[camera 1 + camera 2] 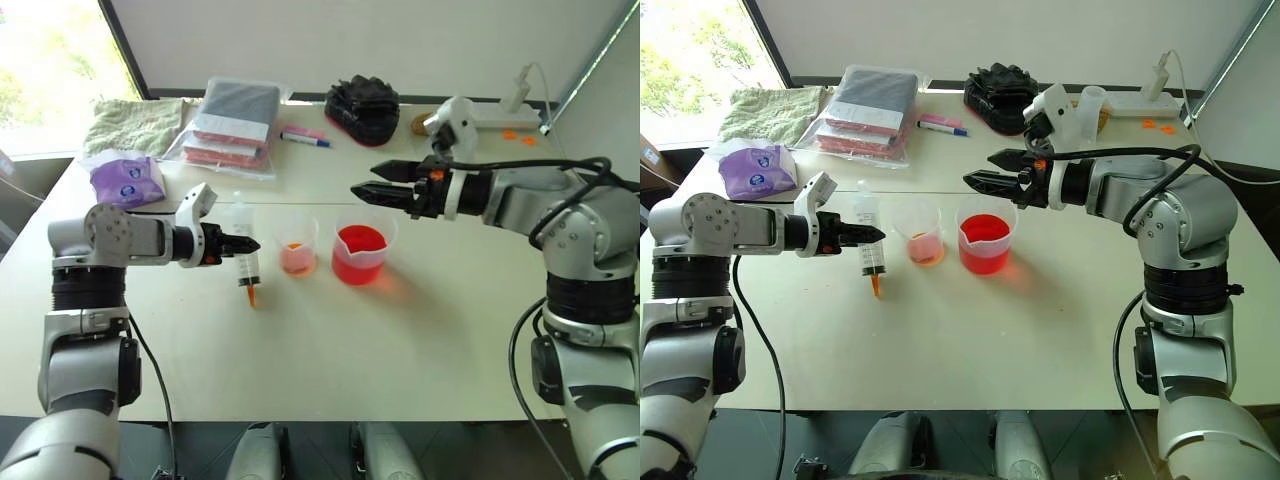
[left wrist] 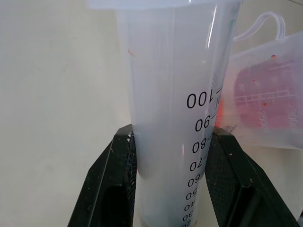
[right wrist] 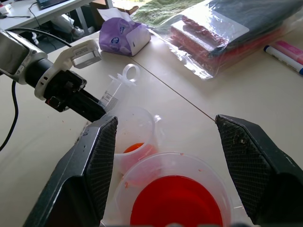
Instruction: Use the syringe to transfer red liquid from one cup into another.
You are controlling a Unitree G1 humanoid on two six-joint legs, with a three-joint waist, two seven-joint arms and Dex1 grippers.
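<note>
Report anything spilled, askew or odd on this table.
Small red droplets speckle the outer wall of the wide beaker and the syringe barrel. The table shows no puddle; both cups stand upright.

In the left wrist view the syringe [image 2: 175, 109] runs off both the top and bottom edges, so its plunger and orange tip are cut off, and the black fingers [image 2: 111, 184] clamped on its barrel cover part of the printed scale. The beaker [image 2: 265, 104] behind is cut by the side edge and blurred. In the right wrist view the beaker's near rim [image 3: 176, 222] leaves the frame.
</note>
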